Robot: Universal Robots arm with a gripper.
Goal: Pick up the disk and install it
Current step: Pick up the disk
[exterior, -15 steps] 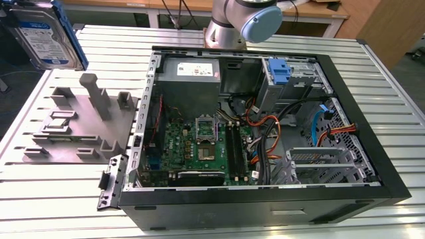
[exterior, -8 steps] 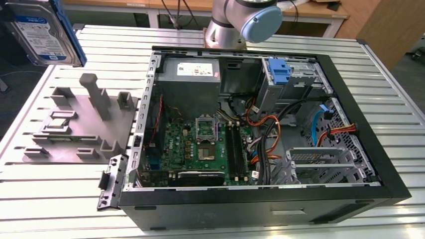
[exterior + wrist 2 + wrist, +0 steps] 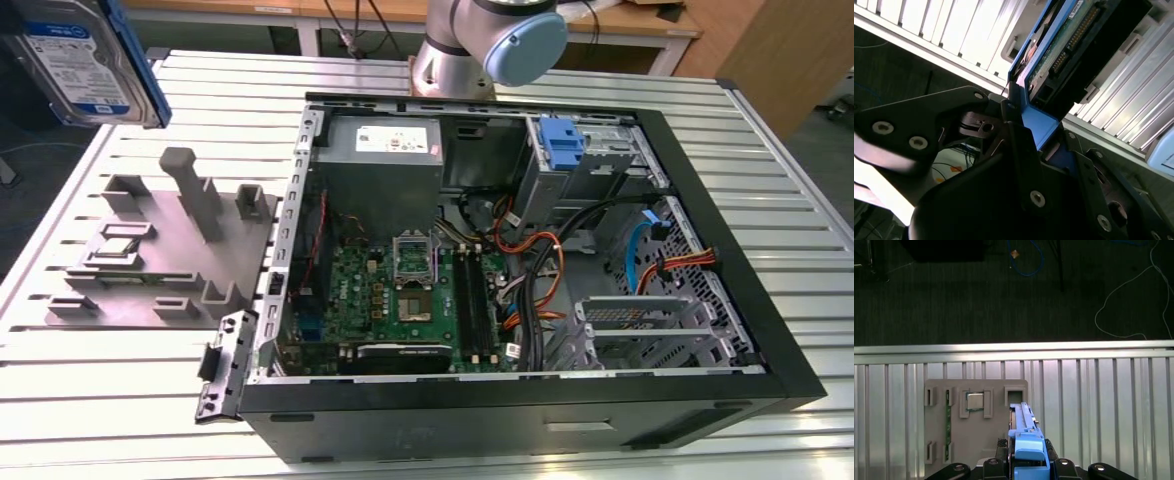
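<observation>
The disk (image 3: 74, 55), a grey hard drive with a blue-and-white label in a blue carrier bracket, hangs high at the exterior view's upper left, above and beyond the grey fixture stand (image 3: 160, 260). In the first wrist view the disk (image 3: 1026, 440) is seen edge-on, over the stand (image 3: 974, 405). My gripper (image 3: 1026, 467) is shut on its blue carrier. The second wrist view shows the black fingers (image 3: 1019, 145) clamped on the blue bracket of the disk (image 3: 1064, 50), with its circuit-board side and connector showing.
An open black computer case (image 3: 787, 380) lies on the ribbed aluminium table (image 3: 107, 400), with the motherboard (image 3: 400, 290), a grey power-supply box (image 3: 380, 145), cables, and a drive bay holding a blue bracket (image 3: 561, 140). The arm's base (image 3: 487, 45) stands behind the case. Dark floor lies past the table edge (image 3: 1014, 352).
</observation>
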